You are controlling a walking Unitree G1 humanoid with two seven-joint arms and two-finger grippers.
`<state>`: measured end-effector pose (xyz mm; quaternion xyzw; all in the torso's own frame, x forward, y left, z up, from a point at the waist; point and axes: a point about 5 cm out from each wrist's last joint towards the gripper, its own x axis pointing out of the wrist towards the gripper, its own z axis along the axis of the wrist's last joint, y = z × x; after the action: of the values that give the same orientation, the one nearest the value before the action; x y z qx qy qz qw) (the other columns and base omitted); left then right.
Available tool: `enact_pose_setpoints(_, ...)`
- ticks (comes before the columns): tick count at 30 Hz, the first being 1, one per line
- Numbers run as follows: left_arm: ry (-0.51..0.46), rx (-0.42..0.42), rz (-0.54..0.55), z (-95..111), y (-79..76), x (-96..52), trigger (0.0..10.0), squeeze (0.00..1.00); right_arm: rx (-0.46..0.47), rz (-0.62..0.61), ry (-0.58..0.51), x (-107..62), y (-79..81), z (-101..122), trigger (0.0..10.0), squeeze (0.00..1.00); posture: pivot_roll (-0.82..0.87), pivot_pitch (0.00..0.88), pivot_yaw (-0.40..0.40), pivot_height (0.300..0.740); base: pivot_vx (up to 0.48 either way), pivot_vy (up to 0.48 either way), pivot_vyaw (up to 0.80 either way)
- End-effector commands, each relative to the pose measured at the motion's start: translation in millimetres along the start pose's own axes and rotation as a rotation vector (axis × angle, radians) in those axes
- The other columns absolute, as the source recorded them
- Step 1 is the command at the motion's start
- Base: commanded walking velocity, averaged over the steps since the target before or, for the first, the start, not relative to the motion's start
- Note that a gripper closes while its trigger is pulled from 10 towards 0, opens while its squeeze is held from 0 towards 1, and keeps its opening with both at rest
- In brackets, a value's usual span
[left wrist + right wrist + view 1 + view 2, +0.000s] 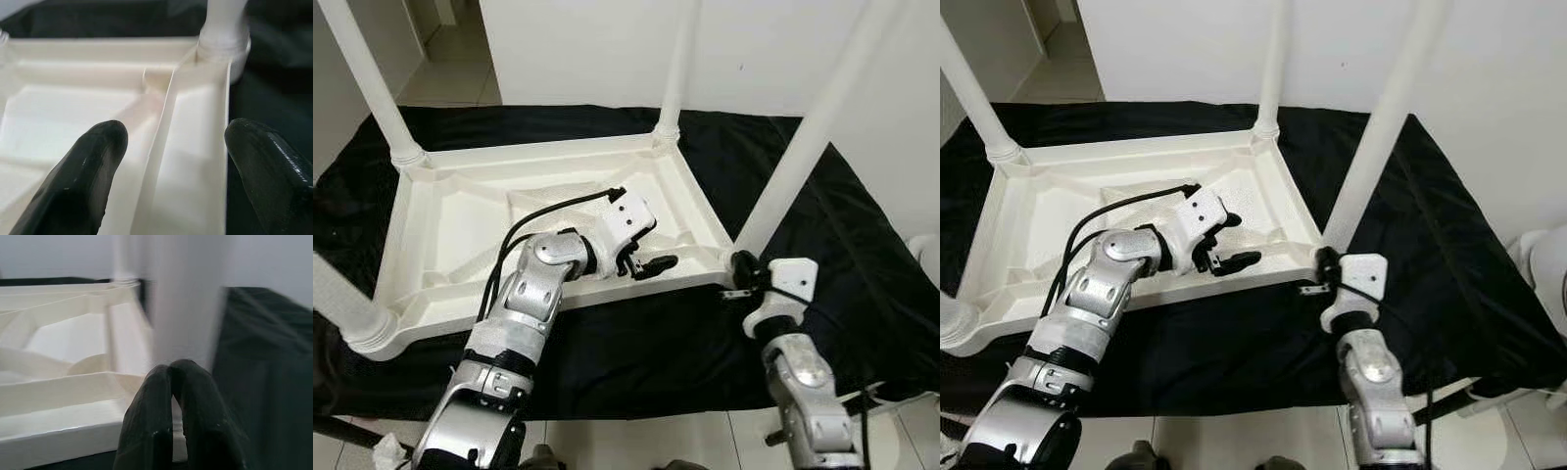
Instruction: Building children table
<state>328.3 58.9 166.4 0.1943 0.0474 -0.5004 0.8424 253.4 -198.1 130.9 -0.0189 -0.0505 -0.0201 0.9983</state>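
A black cloth [636, 352] covers a work table on the pale tiled floor [636, 431] beside a white wall [578, 49].

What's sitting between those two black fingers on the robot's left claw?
In the left wrist view, the upturned table's side wall runs up between the two fingers of the left gripper, which straddle it with space on both sides. Nothing else lies there.

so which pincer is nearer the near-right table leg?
Right. The right pincer sits at the base of the leg; the left pincer hovers inside the tabletop underside.
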Motion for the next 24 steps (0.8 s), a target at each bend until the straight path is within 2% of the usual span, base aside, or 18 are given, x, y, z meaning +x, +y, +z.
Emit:
enact_pose_setpoints(1, 0.018, -0.001, 0.297, -2.3, 13.4, -3.4, 10.0, 0.0, 0.005, -0.069, -0.001, -0.4, -14.0, -0.9, 10.0, 0.0, -0.03, 0.0, -0.023, 0.74, 0.0, 0.0, 0.0)
enact_pose_setpoints(5, 0.027, 0.01, 0.287, -2.0, 12.0, -4.3, 10.0, 0.0, 0.003, -0.155, -0.011, 1.0, -30.9, 1.0, 10.0, 0.0, -0.03, 0.0, -0.025, 0.74, 0.0, 0.0, 0.0)
enact_pose_setpoints(15, 0.041, 0.046, 0.165, -3.9, -1.7, -9.5, 10.0, 0.0, -0.003, -0.216, -0.027, -0.1, -46.7, 3.2, 10.0, 0.0, -0.03, 0.0, -0.026, 0.74, 0.0, 0.0, 0.0)
enact_pose_setpoints(20, 0.047, 0.055, 0.124, -6.1, -4.8, -13.9, 10.0, 0.0, 0.01, -0.187, -0.043, -1.5, -42.9, 5.0, 10.0, 0.0, -0.03, 0.0, -0.027, 0.74, 0.0, 0.0, 0.0)
enact_pose_setpoints(24, 0.067, 0.067, 0.076, -12.9, -7.2, -23.8, 10.0, 0.0, 0.028, -0.137, -0.046, -5.3, -31.5, 3.8, 10.0, 0.0, -0.03, 0.0, -0.026, 0.74, 0.0, 0.0, 0.0)
